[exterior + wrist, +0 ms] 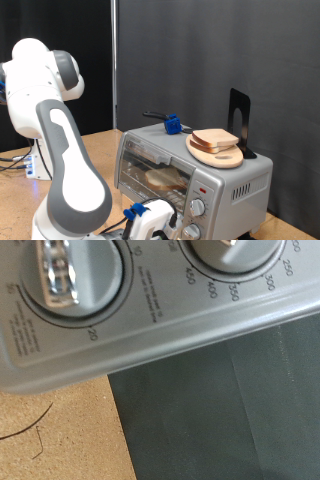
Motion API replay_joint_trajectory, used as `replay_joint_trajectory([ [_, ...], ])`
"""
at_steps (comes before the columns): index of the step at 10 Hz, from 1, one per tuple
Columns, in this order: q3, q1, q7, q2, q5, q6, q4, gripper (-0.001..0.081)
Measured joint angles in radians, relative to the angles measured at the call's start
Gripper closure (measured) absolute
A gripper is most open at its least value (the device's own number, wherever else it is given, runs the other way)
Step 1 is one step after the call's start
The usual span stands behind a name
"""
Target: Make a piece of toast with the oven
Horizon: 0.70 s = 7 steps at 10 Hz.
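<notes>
Jaws (172,232) face the oven's (240,185) knobs (62,275), arm bent low.

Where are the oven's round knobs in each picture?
Exterior view: the two knobs sit on the oven's front panel, towards the exterior view's bottom, right beside the gripper.
Wrist view: both knobs fill the upper edge, one shiny knob and part of another.
Shared landmark: the oven's silver front panel.

oven (190,170) front: gripper (160,222) close | knobs (65,280) crowd
</notes>
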Motion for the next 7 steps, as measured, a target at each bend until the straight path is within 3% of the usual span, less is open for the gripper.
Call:
replay_joint_trajectory([
  [4, 0.013, 0.018, -0.018, -0.002, 0.013, 0.081, -0.021, 0.0124],
  [7, 0.012, 0.032, -0.119, -0.003, -0.034, 0.106, -0.041, 0.0124],
])
